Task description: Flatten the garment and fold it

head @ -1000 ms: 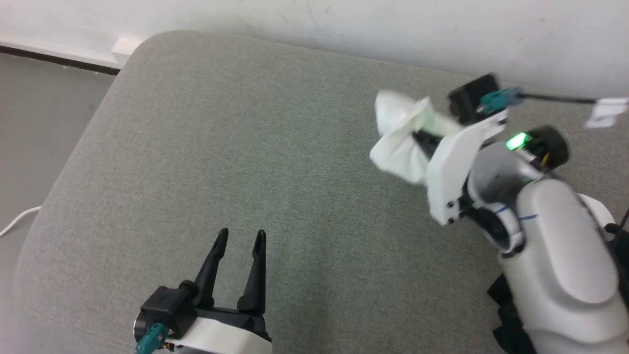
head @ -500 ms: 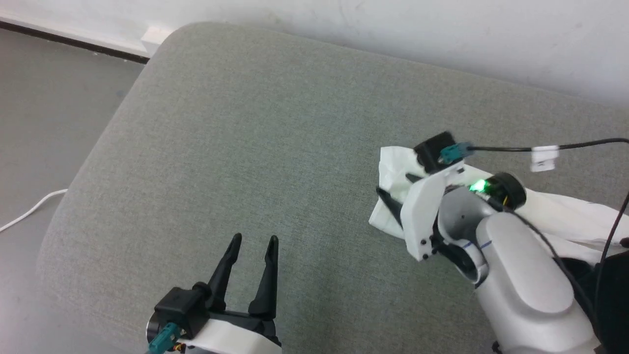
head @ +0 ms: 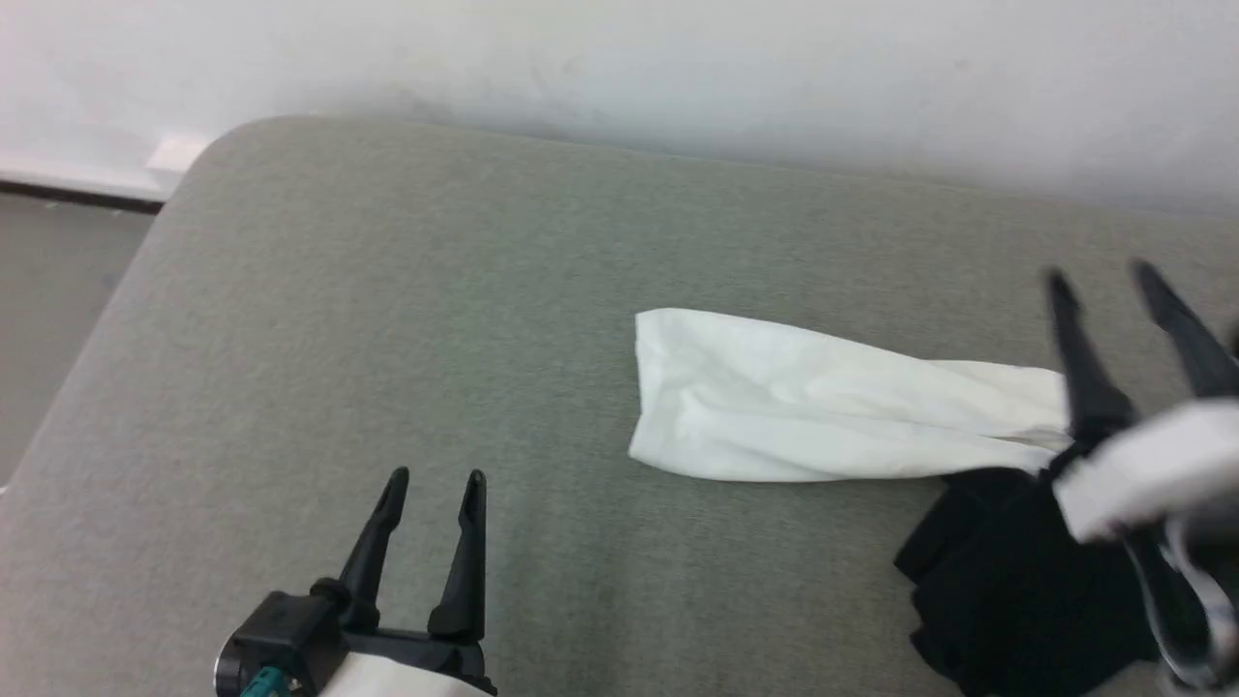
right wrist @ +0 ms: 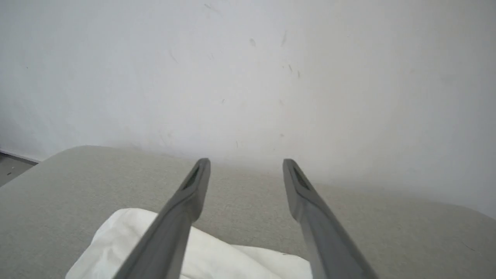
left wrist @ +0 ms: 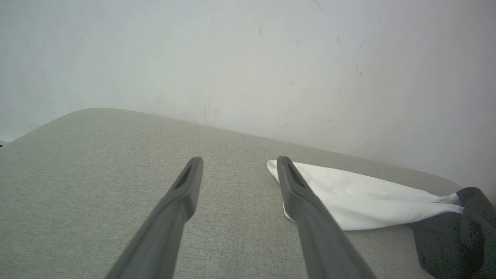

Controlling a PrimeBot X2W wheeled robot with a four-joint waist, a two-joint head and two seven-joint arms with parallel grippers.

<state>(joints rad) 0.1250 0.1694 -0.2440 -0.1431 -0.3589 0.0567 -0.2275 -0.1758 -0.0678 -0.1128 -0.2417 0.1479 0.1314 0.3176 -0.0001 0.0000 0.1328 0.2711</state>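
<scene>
The right gripper, at 3 o'clock in the head view and slightly blurred, has its two dark fingers spread wide with nothing between them. It hangs well above the cushion, fingers pointing toward 12. The left gripper, at 7 o'clock, is also wide open and empty, over bare cushion and well apart from the cloth.

The garment lies on the grey cushion, right of centre. Its white part is a narrow, wrinkled band running from the centre toward 3 o'clock, with a blunt free end that looks doubled over. Its black part is crumpled in a heap at 4 to 5 o'clock, partly under the right arm. A pale wall runs along 12 o'clock.

Flattening looks barely begun, since the cloth is bunched lengthwise. To do it well, each gripper should probably take a single layer at an outer edge: the left at the white end facing 9 o'clock, the right in the black heap. They could then draw apart low over the cushion so the band opens rather than twists. Pinching several layers together would likely lock the folds in
</scene>
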